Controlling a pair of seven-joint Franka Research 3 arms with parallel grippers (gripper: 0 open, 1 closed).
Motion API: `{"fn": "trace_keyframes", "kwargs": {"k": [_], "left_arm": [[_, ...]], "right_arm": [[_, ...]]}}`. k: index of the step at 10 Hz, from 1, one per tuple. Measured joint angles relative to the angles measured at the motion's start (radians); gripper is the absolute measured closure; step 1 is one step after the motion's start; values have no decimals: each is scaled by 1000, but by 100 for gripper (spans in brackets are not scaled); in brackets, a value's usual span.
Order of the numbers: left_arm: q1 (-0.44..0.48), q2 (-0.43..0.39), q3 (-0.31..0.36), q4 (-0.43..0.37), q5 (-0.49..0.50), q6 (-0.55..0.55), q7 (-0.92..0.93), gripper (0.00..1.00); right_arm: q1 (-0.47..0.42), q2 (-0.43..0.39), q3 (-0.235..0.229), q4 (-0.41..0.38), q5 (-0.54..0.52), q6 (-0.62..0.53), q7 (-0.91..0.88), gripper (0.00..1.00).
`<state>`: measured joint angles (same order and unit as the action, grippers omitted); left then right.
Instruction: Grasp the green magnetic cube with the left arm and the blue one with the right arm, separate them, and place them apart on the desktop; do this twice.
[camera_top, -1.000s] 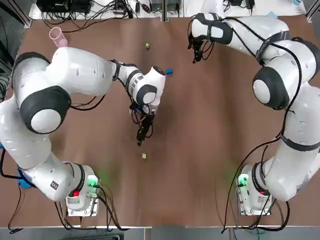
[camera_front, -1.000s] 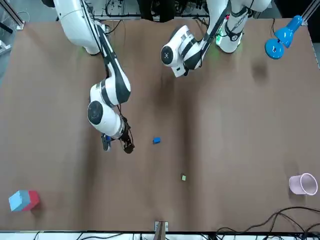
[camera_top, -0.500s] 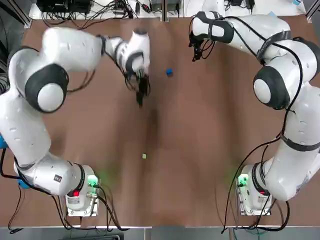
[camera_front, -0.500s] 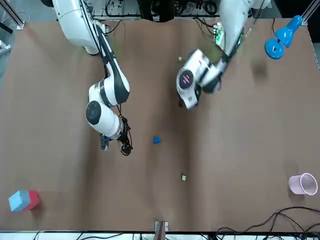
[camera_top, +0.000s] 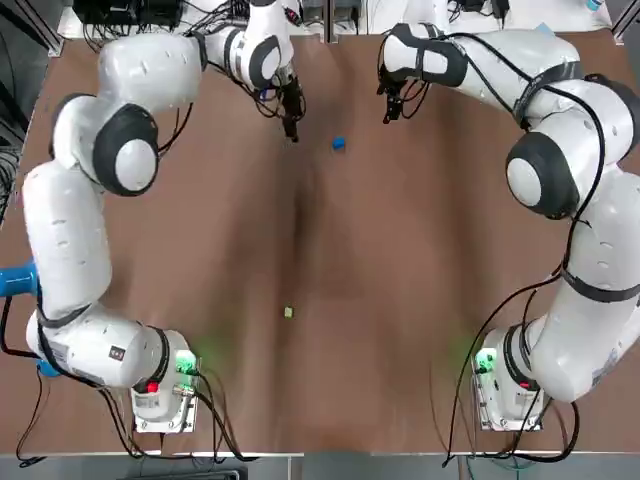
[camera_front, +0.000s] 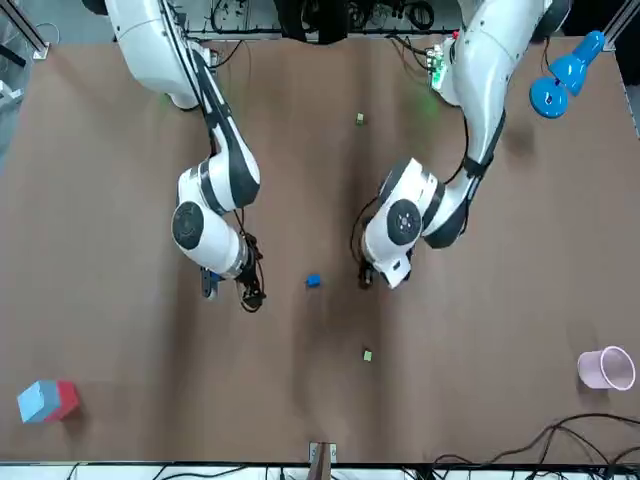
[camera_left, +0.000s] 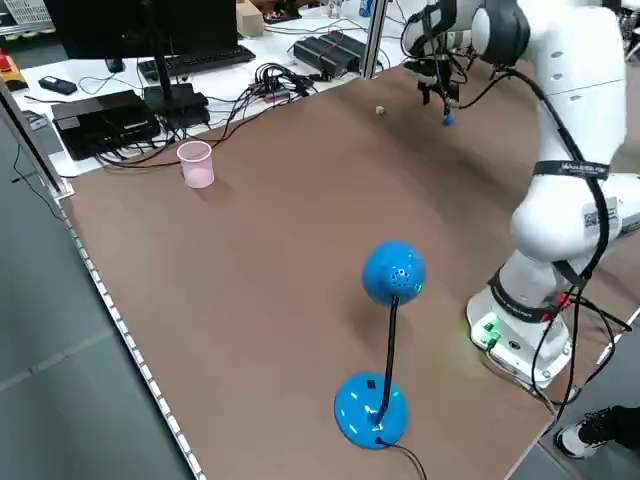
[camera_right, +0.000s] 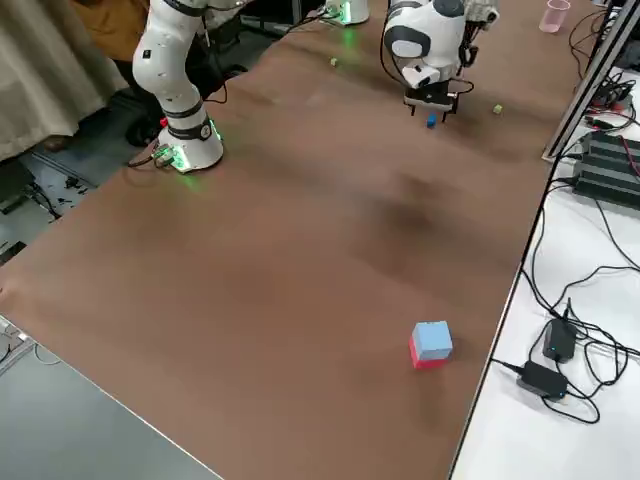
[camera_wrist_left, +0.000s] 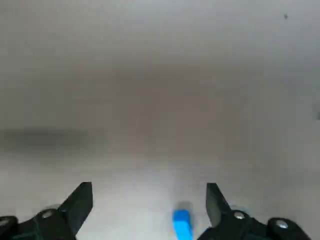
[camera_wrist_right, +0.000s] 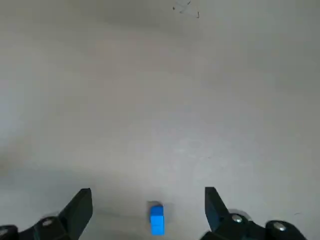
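Top view has the left gripper (camera_top: 292, 130) stretched to the far side of the brown tabletop (camera_top: 400, 300), just beside the small blue magnetic cube (camera_top: 339, 144). That cube lies on the table between it and the right gripper (camera_top: 391, 112). Both wrist views show each pincer's fingers spread wide and empty, with the blue cube on the table ahead of them. One small green magnetic cube (camera_top: 288, 312) rests well apart, nearer the bases. A second green cube (camera_front: 367, 355) sits beyond the left gripper, seemingly hidden under that wrist from overhead.
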<state>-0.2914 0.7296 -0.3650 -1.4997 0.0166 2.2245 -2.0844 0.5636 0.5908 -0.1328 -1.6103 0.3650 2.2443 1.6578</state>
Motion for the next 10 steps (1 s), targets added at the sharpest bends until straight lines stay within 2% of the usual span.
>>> {"fn": "trace_keyframes", "kwargs": {"k": [2,5,7,8,10], "left_arm": [[-58,78,27,8,0,144,-64,0],[-206,161,127,20,-8,242,-112,0],[-218,165,136,36,-15,248,-115,2],[-217,165,138,46,-20,254,-115,7],[-219,165,137,60,-21,282,-115,8]], "right_arm": [[-8,2,0,0,0,0,0,1],[-14,5,7,0,0,0,2,0],[-14,10,31,3,1,3,35,0],[-13,19,50,12,0,9,66,0],[-12,43,62,41,-1,14,104,0]]}}
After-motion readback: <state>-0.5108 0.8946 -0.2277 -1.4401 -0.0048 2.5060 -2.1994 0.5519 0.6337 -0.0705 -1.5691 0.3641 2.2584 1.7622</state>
